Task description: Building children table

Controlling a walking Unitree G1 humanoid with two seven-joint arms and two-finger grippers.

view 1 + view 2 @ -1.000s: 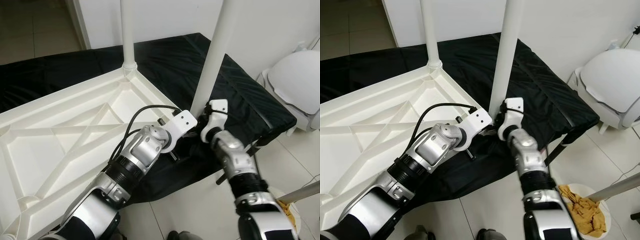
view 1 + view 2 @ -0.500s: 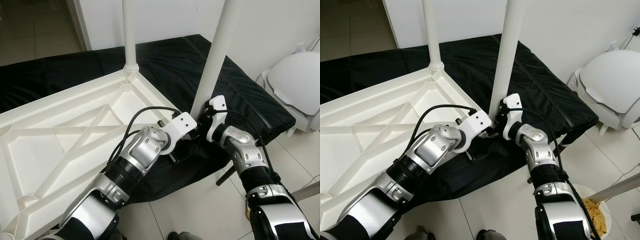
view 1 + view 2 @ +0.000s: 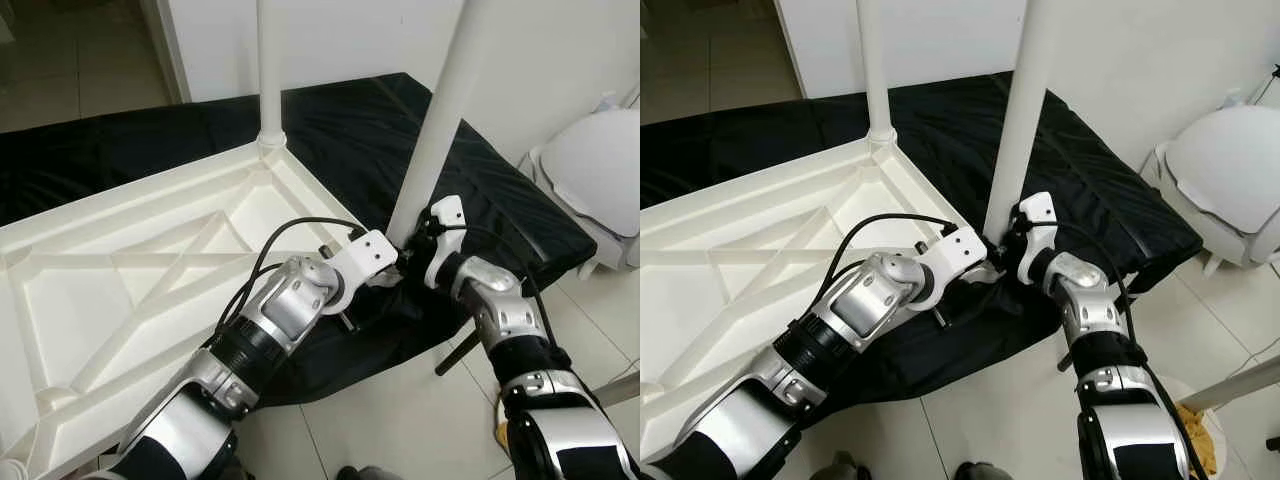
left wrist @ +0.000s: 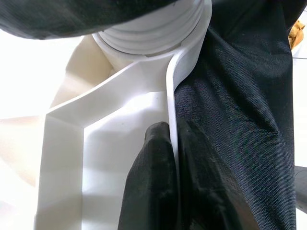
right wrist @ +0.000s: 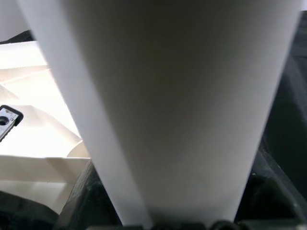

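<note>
Upturned table top (image 3: 120, 290): plain white, ribbed underside. Both legs (image 3: 440, 120) white. Cloth (image 3: 350, 130) beneath: solid black, fine weave in the left wrist view. Arms silver with black bands; claw fingers (image 4: 153, 182) black. Floor tiles (image 3: 420, 420) pale grey-white. Round white lidded bin (image 3: 600, 160) at far right.

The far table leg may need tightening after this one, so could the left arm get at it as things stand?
Probably not right away. The left claw is pinched on the rim of the upturned tabletop by the near leg. The far table leg stands at the next corner, nothing blocking it, so releasing first looks necessary.
</note>
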